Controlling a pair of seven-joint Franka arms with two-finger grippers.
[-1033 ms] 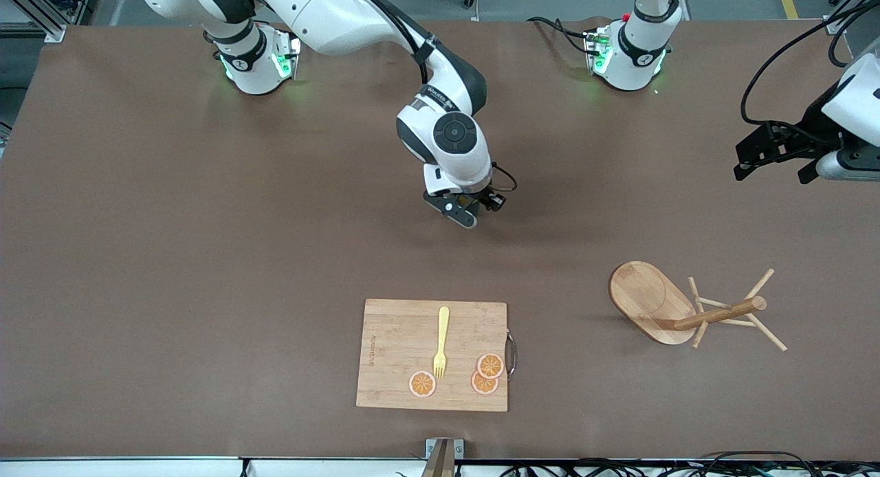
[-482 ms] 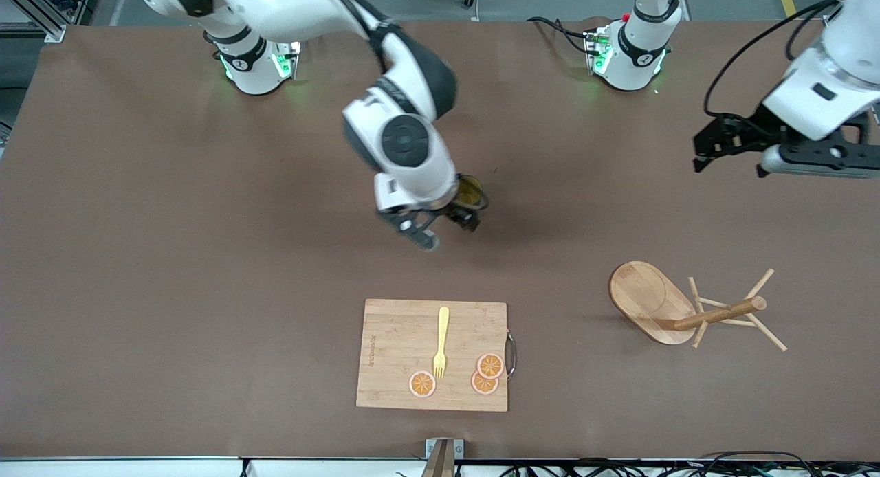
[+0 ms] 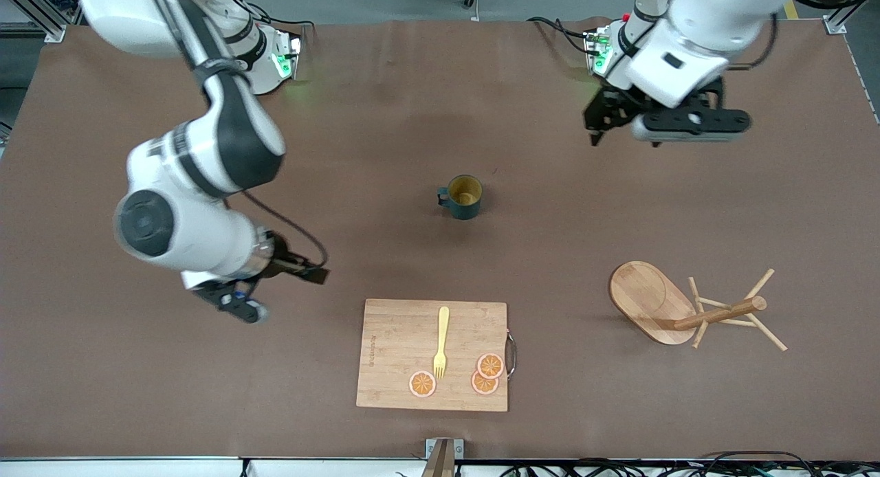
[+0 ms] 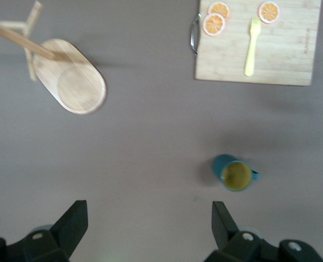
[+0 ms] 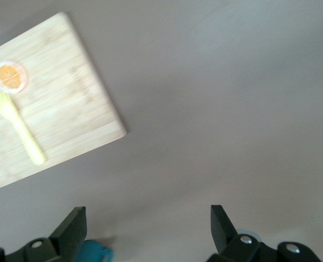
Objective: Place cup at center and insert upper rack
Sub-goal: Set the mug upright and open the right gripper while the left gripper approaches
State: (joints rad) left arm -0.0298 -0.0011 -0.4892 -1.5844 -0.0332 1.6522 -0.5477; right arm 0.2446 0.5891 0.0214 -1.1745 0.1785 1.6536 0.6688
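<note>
The teal cup [image 3: 460, 197] with its yellow inside stands upright and alone at the table's middle, handle toward the right arm's end. It also shows in the left wrist view as the cup [image 4: 235, 173]. The wooden upper rack [image 3: 650, 300] stands upright on its base, nearer the front camera than the cup and toward the left arm's end, its post [image 3: 718, 313] rising up with the pegs sticking out. My right gripper [image 3: 278, 293] hangs open and holds nothing, over bare table off the cutting board's corner. My left gripper [image 3: 622, 133] is open with nothing in it, over the table close to its base.
A bamboo cutting board [image 3: 395, 353] lies near the front edge, nearer the camera than the cup. On it are a yellow fork [image 3: 441, 341] and three orange slices [image 3: 490, 365]. Both arm bases stand along the table's back edge.
My right gripper opened, let go of the cup and swung away toward the right arm's end. The left arm swung in from the table's end toward the middle.
</note>
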